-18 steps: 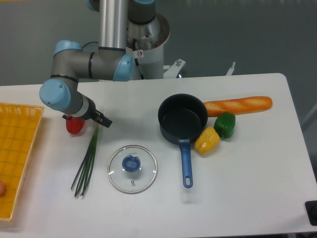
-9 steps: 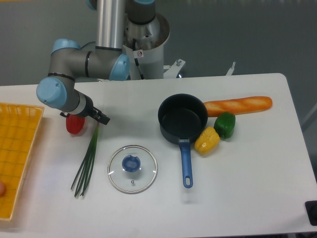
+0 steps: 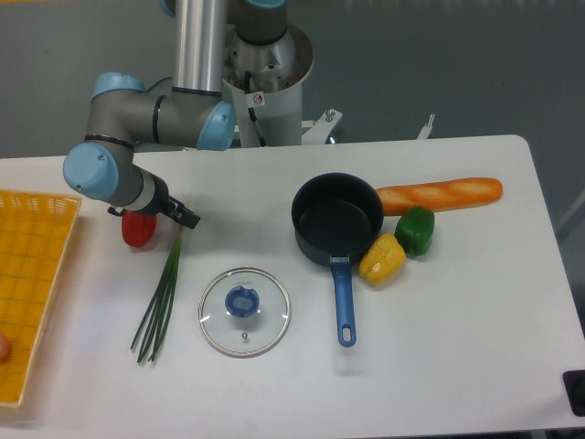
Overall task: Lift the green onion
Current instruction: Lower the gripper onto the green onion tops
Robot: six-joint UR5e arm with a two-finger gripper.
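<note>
One green onion [image 3: 161,297] lies on the white table [image 3: 457,320], left of the glass lid [image 3: 244,311], its stalks running from near-left up toward the gripper [image 3: 183,218], which hangs over its far end beside a red pepper [image 3: 138,229]. The claw is open. Right of these sit a blue-handled saucepan [image 3: 336,219], a yellow pepper [image 3: 381,259], a green pepper [image 3: 415,230] and a baguette [image 3: 441,193]; an orange basket [image 3: 32,274] lies at the left edge.
</note>
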